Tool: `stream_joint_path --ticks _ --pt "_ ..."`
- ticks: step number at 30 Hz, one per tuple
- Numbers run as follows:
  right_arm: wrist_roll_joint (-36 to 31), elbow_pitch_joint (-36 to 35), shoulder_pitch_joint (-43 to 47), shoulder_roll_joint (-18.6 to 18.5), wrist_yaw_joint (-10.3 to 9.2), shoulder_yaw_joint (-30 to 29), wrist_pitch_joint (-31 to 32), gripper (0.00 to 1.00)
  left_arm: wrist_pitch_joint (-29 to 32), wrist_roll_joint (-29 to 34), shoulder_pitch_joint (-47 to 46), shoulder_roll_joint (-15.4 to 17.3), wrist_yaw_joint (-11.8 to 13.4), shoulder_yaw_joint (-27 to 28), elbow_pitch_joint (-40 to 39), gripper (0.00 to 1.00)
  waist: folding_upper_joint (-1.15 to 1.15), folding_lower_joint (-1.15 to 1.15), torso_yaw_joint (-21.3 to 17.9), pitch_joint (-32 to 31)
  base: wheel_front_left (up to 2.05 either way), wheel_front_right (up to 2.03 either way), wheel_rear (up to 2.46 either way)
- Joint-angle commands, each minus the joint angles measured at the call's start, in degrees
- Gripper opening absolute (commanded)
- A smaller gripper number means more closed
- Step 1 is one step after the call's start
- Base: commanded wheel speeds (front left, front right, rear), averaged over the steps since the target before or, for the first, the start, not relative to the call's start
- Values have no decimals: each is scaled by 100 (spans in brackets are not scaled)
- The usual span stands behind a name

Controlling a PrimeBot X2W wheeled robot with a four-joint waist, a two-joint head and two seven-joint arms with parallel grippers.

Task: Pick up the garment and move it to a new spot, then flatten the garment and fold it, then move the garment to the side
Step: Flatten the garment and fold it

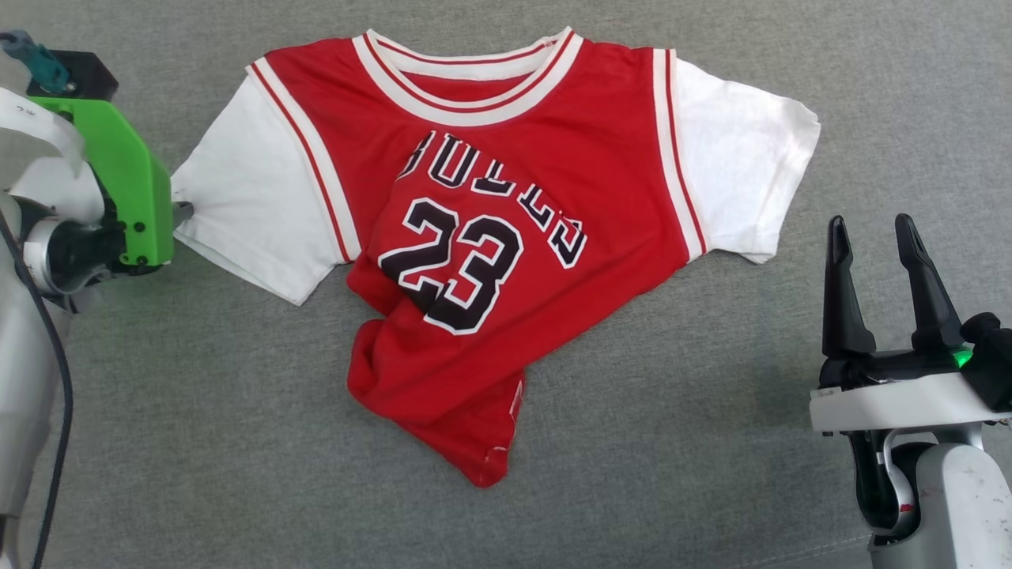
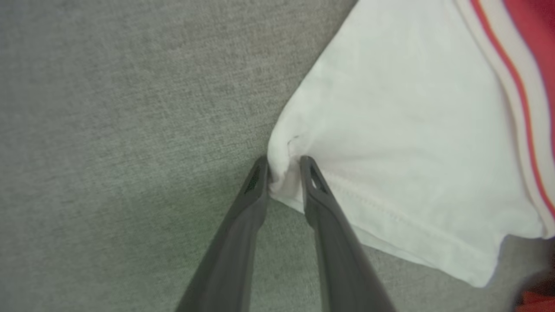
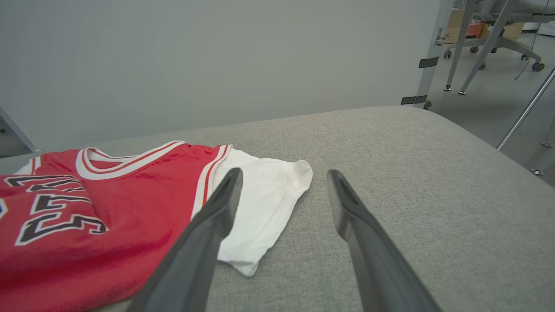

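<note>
The garment (image 1: 609,158), a red jersey with white short sleeves and "BULLS 23" on the front, lies face up on the grey cushion, its lower half bunched and twisted toward the front. My left gripper (image 1: 183,212) is at the tip of the left white sleeve. In the left wrist view its fingers (image 2: 260,182) pinch a small bunch of that sleeve's corner (image 2: 282,167). My right gripper (image 1: 870,229) stands open to the right of the garment, below the right sleeve (image 3: 264,208), touching nothing. The right wrist view has the right gripper (image 3: 284,175) wide apart over bare cushion.
The grey upholstered surface (image 1: 711,435) spreads around the garment, with bare room at front and right. In the right wrist view its far edge (image 3: 390,110) meets a pale wall, and metal chair legs (image 3: 485,47) stand on the floor beyond the right corner.
</note>
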Motion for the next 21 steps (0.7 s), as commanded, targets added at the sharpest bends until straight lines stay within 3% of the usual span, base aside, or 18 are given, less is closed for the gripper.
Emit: stream_joint_path --ticks 1,6,7,12,16,21 --pt "-61 17 -115 23 -6 -13 -51 100 156 -83 438 -200 -18 -162 204 0 0 0 63 -52 0 0 0" --pt "-114 111 -169 -73 -6 -53 -51 100 -285 -198 498 -247 124 85 44 0 0 0 180 -244 0 0 0" --pt "-147 182 -176 -189 -6 -67 17 100 -575 -356 564 -301 199 307 -111 0 0 0 267 -412 0 0 0" --pt "-79 269 -267 -540 -6 -46 588 100 -845 -505 812 -225 347 584 -695 0 0 0 444 -666 0 0 0" --pt "166 295 -474 -1014 -6 46 1524 100 -897 -517 1167 -140 498 655 -1459 0 0 0 603 -753 0 0 0" --pt "629 419 -1004 -1638 -6 155 3264 100 -817 -500 1719 -37 757 668 -2692 0 0 0 809 -695 0 0 0"
